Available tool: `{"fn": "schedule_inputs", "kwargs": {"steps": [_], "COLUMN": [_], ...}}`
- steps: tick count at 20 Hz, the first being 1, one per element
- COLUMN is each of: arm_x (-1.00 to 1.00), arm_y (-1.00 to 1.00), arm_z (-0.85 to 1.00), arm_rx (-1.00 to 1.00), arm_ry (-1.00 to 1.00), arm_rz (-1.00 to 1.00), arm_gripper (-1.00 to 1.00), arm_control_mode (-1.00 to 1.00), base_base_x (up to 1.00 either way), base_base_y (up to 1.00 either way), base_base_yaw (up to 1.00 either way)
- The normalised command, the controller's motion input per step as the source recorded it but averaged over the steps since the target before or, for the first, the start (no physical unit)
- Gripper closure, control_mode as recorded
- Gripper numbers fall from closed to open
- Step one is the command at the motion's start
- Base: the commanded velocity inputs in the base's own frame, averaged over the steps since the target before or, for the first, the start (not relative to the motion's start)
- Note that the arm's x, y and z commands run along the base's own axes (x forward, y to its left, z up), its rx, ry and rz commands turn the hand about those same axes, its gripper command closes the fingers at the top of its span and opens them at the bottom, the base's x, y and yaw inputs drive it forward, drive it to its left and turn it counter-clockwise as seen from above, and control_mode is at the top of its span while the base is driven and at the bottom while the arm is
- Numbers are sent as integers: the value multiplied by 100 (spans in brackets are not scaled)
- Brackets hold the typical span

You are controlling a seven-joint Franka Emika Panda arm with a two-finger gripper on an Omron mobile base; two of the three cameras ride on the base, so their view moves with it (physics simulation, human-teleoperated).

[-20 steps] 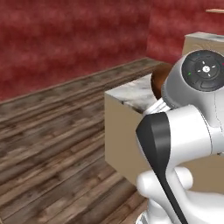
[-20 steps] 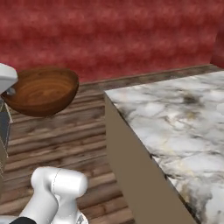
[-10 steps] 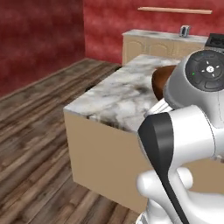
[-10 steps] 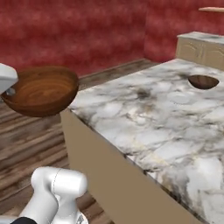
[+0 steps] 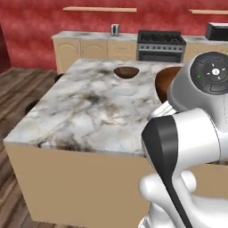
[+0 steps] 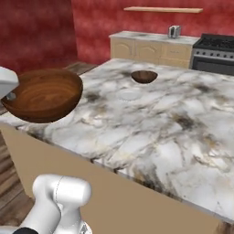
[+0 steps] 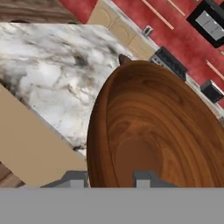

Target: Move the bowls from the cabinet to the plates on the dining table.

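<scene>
Gripper [image 7: 109,178] is clamped on the rim of the reddish brown bowl [image 6: 43,95], one finger [image 7: 146,178] inside the wall and the other outside it. That bowl is held in the air just off the near corner of the dining table [image 6: 151,137], clear of the marble and roughly upright in the right base view. On the table, the dark brown bowl [image 6: 144,76] sits toward the far side. Nearer than that bowl, a faint pale plate [image 6: 129,95] lies flat on the marble. Beyond the table stand low tan cabinets [image 5: 91,52] and a black stove [image 5: 161,45] against the red wall.
</scene>
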Motion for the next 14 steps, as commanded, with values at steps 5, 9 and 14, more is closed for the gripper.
{"fn": "schedule_inputs", "kwargs": {"steps": [5, 9, 14], "arm_x": [0, 0, 0], "arm_y": [0, 0, 0], "arm_z": [0, 0, 0], "arm_rx": [0, 0, 0], "arm_ry": [0, 0, 0], "arm_rz": [0, 0, 0], "arm_gripper": [100, 100, 100], "arm_control_mode": [100, 100, 100], "base_base_x": [82, 61, 21], "base_base_y": [43, 61, 58], "base_base_yaw": [-45, -39, -30]}}
